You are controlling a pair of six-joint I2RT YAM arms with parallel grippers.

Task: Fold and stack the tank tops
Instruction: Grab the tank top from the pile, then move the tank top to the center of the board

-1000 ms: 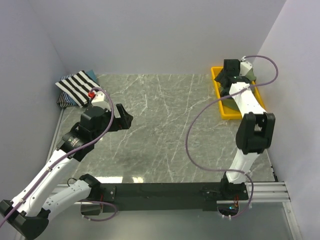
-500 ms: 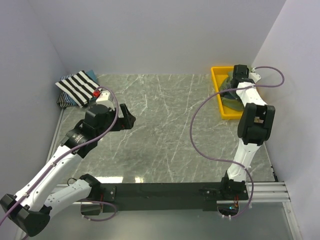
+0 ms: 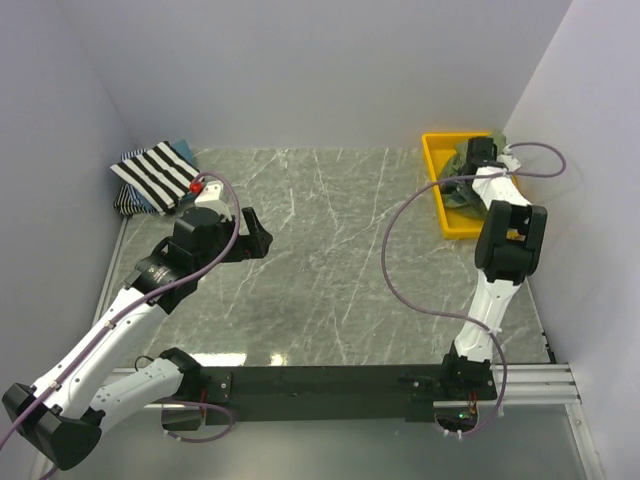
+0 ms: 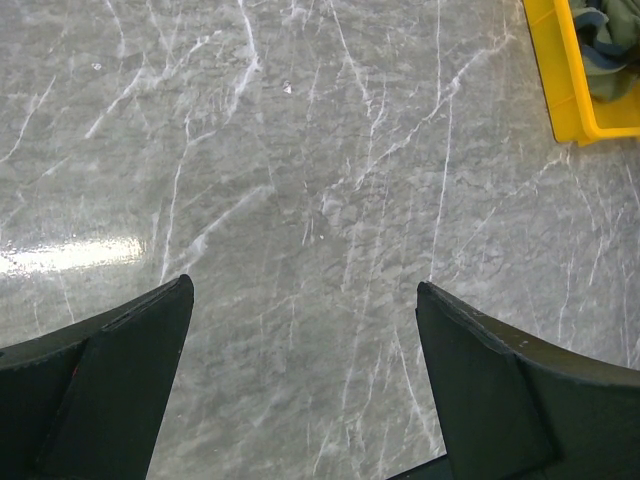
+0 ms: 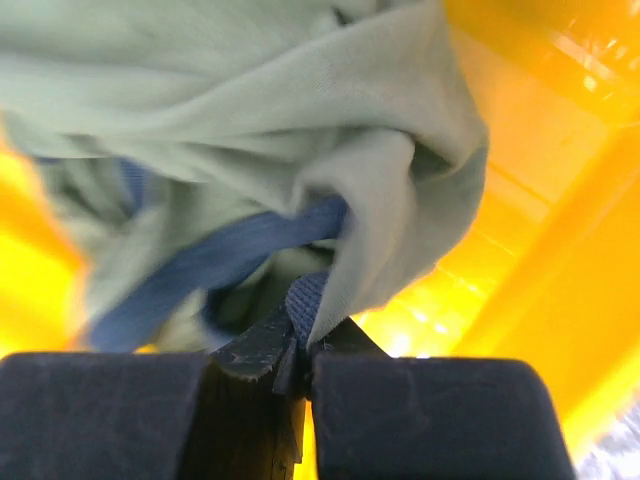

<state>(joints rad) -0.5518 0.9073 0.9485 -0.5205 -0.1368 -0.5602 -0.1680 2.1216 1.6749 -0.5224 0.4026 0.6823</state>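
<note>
An olive-green tank top (image 3: 461,192) with navy trim lies bunched in the yellow tray (image 3: 437,152) at the far right. My right gripper (image 3: 468,166) reaches down into the tray. In the right wrist view the right gripper (image 5: 305,345) is shut, pinching a fold of the olive-green tank top (image 5: 250,110) and its navy trim. A black-and-white striped tank top (image 3: 155,172) lies folded at the far left, on top of a bluish one (image 3: 184,150). My left gripper (image 3: 256,232) hovers open over bare table left of centre; in the left wrist view the left gripper (image 4: 300,290) holds nothing.
The tray's yellow wall (image 5: 545,210) stands close round the right fingers. The left wrist view shows a corner of the tray (image 4: 562,70) at its upper right, with the green cloth (image 4: 608,45) inside. White walls enclose the marbled table (image 3: 330,250) on three sides.
The right gripper dropped into the tray and closed on the green tank top. The left arm shifted slightly to the right, jaws still open.
</note>
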